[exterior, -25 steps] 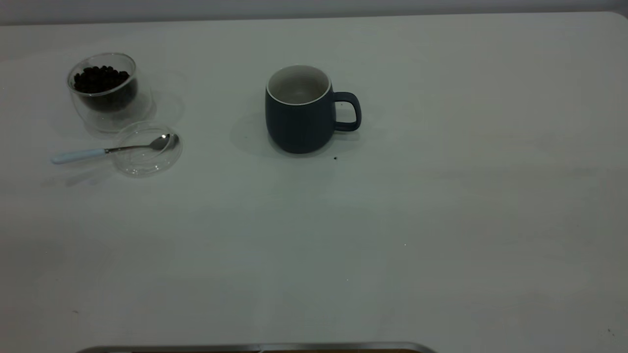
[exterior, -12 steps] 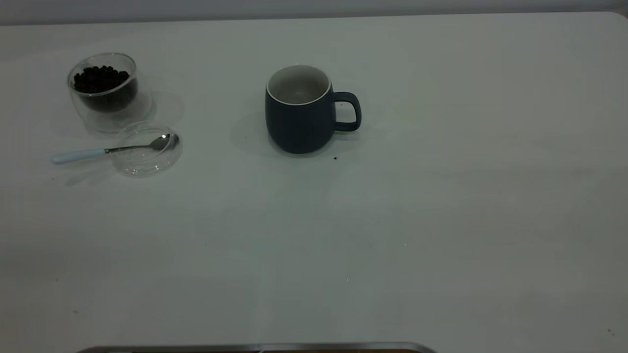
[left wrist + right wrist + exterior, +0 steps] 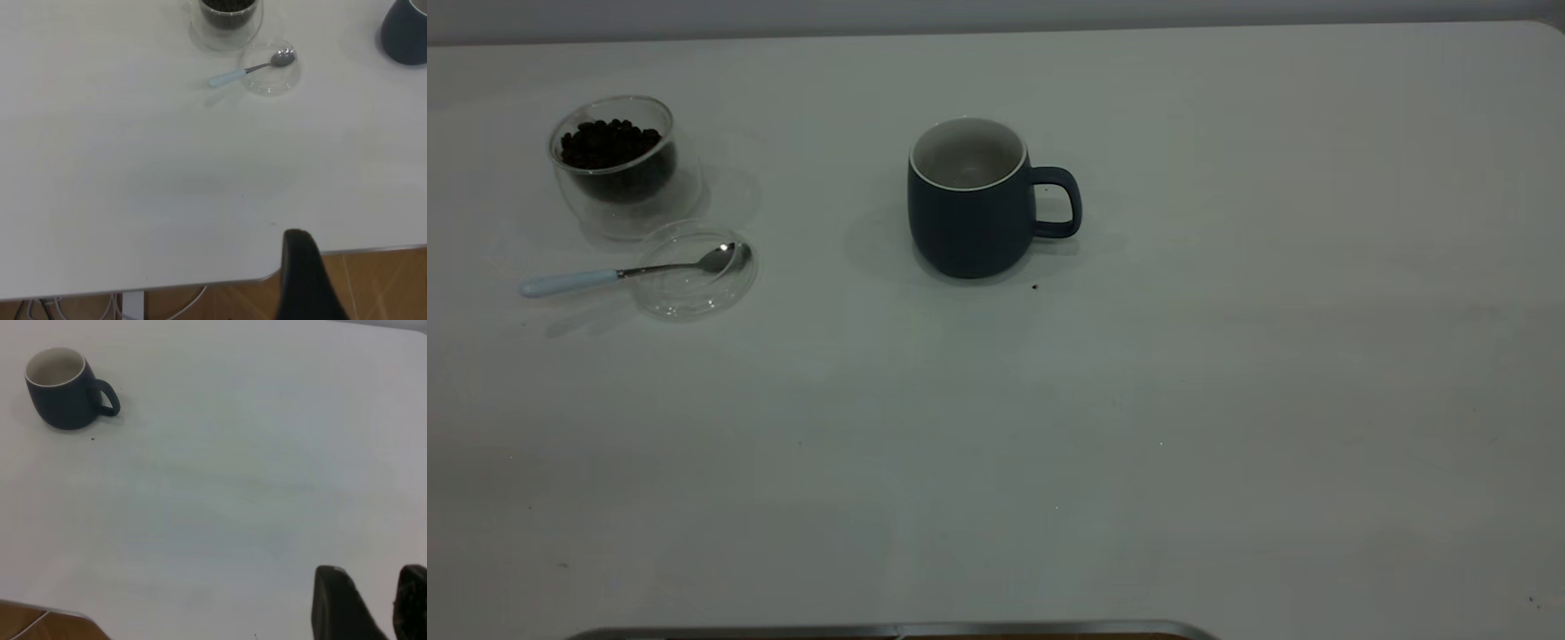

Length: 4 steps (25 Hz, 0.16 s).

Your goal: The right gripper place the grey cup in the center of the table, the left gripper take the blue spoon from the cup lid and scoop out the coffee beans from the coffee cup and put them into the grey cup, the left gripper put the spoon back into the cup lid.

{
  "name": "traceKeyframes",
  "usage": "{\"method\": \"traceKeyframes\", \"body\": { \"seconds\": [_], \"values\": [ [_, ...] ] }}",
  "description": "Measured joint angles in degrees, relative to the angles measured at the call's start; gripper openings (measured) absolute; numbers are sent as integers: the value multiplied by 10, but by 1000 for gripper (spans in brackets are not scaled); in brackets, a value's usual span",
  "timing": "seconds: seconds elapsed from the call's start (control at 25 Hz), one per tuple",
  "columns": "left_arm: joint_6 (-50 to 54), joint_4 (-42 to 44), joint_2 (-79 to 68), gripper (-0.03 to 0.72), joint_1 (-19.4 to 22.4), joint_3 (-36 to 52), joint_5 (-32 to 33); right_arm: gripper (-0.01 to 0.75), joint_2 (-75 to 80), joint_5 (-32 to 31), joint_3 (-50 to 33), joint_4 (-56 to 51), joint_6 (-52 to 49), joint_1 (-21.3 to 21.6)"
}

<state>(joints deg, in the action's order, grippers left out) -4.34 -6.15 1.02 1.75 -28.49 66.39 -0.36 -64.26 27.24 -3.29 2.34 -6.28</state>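
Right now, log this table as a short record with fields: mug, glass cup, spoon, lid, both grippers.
mug: grey cup upright mid-table, handle toward the right arm, no beans seen inside
glass cup: coffee cup holding coffee beans, on the left arm's side
spoon: blue spoon, bowl resting in cup lid
left gripper: far from spoon, holding nothing
right gripper: partly closed, far from mug

The table [image 3: 1227, 356] is plain white with a few tiny dark specks. The grey cup [image 3: 969, 213] is matte dark blue-grey outside, white inside, with a thin white rim. The coffee cup [image 3: 615, 169] is clear glass, holding dark brown-black coffee beans [image 3: 609, 142]. The cup lid [image 3: 694, 284] is transparent. The blue spoon [image 3: 631, 271] has a pale light-blue handle and a shiny silver bowl
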Motion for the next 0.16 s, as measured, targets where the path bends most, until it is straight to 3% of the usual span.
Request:
{"method": "traceKeyframes", "body": {
  "seconds": [0.16],
  "values": [
    [0, 0, 0, 498, 0, 0, 0, 241, 0, 0, 0, 0, 0, 0]
  ]
}}
